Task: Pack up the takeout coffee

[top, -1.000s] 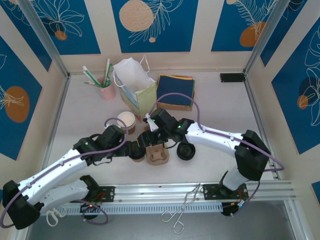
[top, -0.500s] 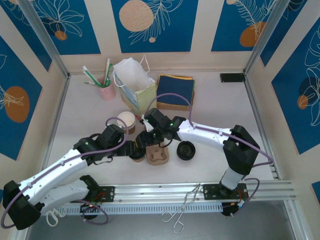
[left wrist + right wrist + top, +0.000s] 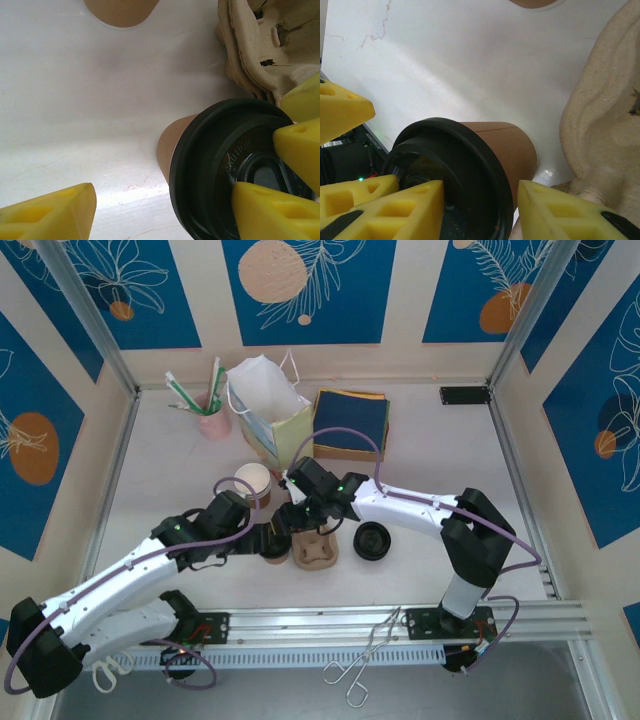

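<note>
Kraft-brown paper cup (image 3: 172,145), smooth round black lid (image 3: 220,160), beside moulded pulp carrier (image 3: 250,50).

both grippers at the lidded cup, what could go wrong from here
1. The right gripper flanks the takeout coffee at its lid; a squeeze there might pop the lid or let the cup slip.
2. The left gripper straddles the same cup, so fingers could clash.
3. The pulp carrier sits close and might get nudged.
</note>
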